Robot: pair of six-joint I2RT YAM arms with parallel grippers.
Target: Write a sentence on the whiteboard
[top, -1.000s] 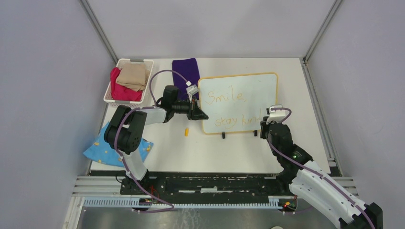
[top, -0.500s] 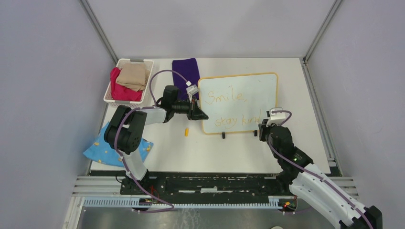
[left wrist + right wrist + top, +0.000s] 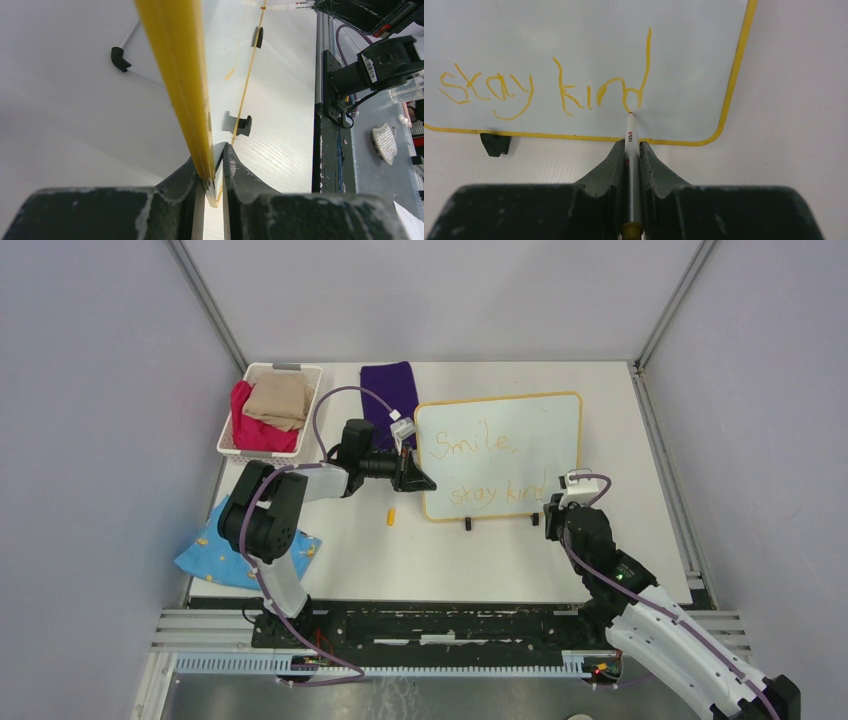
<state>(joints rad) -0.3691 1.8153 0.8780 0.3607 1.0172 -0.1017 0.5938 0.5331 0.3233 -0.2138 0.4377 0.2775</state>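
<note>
On whiteboard [image 3: 548, 420]: handwritten orange-yellow sentence [image 3: 562, 86], two lines: "Smile," above "stay kind". Marker [image 3: 629, 135] barrel: red print, illegible.

Lab enclosure, grey panel walls [image 3: 90, 440], aluminium rails [image 3: 200, 625]

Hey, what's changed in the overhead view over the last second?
The right gripper, shut on the marker, slid a little toward the near edge and slightly left. That drew the tip down to the foot of the last letter of the sentence. Nothing was grasped or released. The left gripper stayed clamped on the left edge of the whiteboard, which did not move.
</note>
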